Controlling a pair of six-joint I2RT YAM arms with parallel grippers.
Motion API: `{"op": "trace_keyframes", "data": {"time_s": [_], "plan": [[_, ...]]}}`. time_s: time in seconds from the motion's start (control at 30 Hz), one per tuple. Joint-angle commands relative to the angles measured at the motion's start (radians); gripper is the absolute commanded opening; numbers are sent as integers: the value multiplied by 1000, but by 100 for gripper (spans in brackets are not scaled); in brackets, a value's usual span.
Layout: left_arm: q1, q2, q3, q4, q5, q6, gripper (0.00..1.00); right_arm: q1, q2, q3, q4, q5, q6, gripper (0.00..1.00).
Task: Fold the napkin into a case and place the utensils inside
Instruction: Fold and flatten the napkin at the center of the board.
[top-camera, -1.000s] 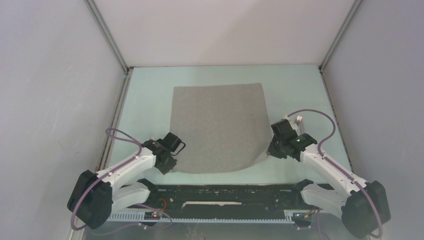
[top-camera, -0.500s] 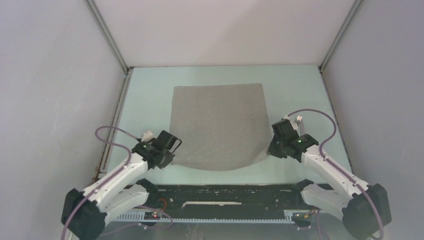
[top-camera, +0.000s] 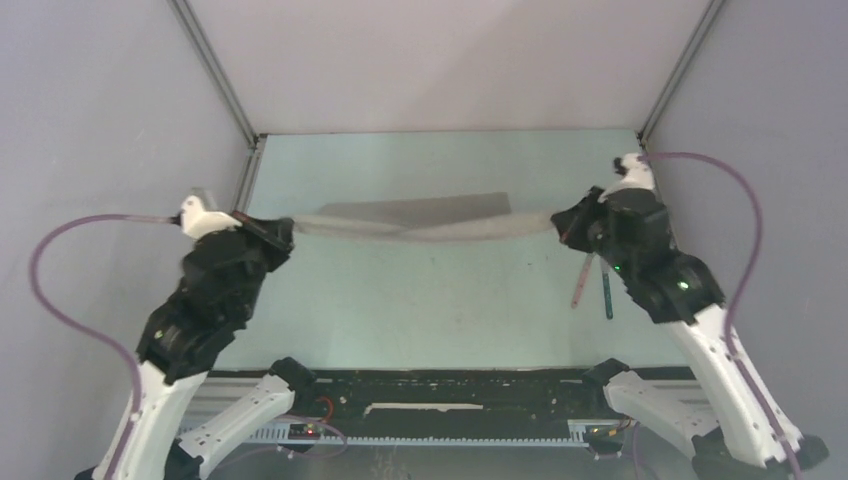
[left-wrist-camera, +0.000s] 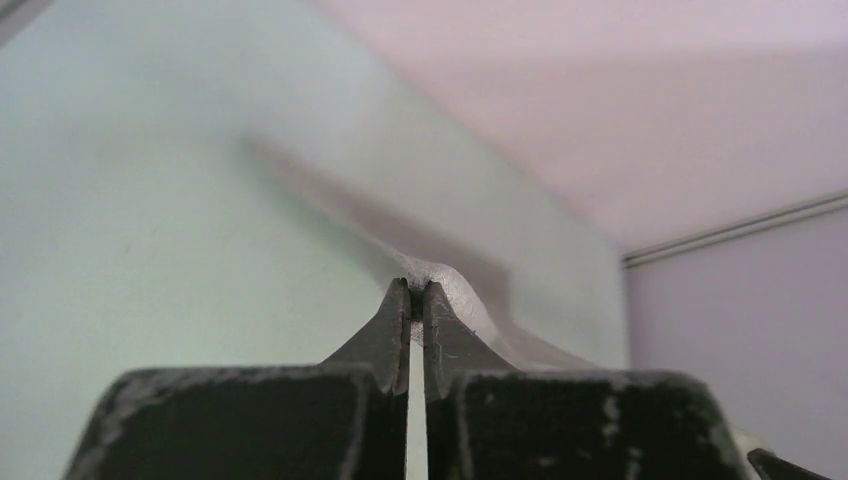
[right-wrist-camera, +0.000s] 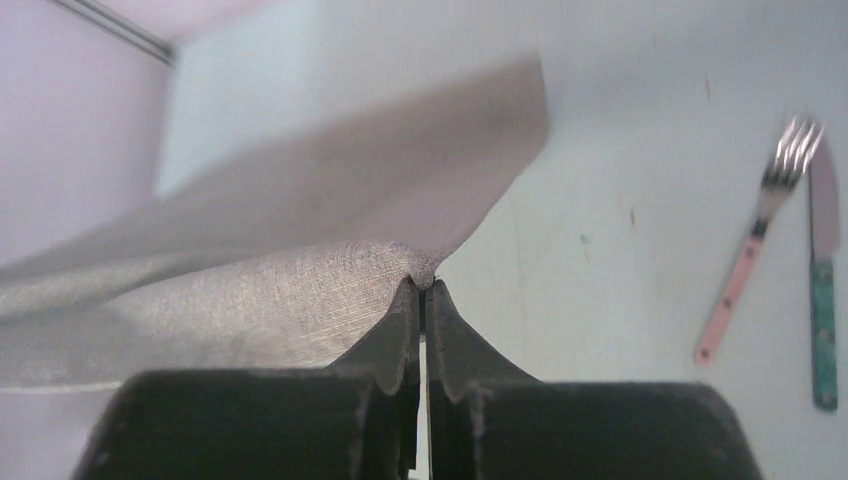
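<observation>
The taupe-grey napkin (top-camera: 420, 222) hangs stretched in the air between both grippers, its far part still low near the table. My left gripper (top-camera: 283, 228) is shut on the napkin's left corner (left-wrist-camera: 440, 285). My right gripper (top-camera: 562, 222) is shut on its right corner (right-wrist-camera: 425, 268). The utensils lie on the table to the right: a fork with a pale pink handle (right-wrist-camera: 752, 255) (top-camera: 583, 278) and a knife with a dark teal handle (right-wrist-camera: 823, 270) (top-camera: 607, 294), side by side and partly hidden under the right arm in the top view.
The pale green table (top-camera: 430, 300) is boxed in by grey walls at left, right and back, with metal rails (top-camera: 215, 70) in the corners. The arms' black base bar (top-camera: 450, 395) runs along the near edge.
The left gripper closed on the napkin's near-left corner. Both arms then lifted the near edge up and toward the back.
</observation>
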Motion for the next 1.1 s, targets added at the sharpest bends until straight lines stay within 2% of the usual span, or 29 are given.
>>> {"op": "trace_keyframes", "data": {"time_s": [0.0,0.17,0.3,0.43,0.53,0.63,0.77,0.83,0.97,1.07], "plan": [[6,-35,177,144,18,208,0,5,-110,161,25,14,-126,0],[5,-39,313,188,164,246,0,10,-195,264,85,-127,-164,0],[5,-52,337,252,288,225,0,10,-226,323,115,-241,-156,0],[6,-45,359,283,337,223,0,9,-227,358,141,-301,-124,0],[5,-33,360,294,316,228,0,9,-202,375,148,-260,-98,0],[6,26,366,229,183,215,0,9,-122,408,103,-110,-75,0],[31,221,418,89,46,222,0,-5,13,410,91,66,-94,0],[106,302,401,85,86,220,0,-61,88,386,122,70,-102,0],[262,430,271,261,186,227,0,-191,221,282,284,-28,-98,0],[307,543,223,399,235,250,0,-241,363,264,393,-81,-109,0]]}}
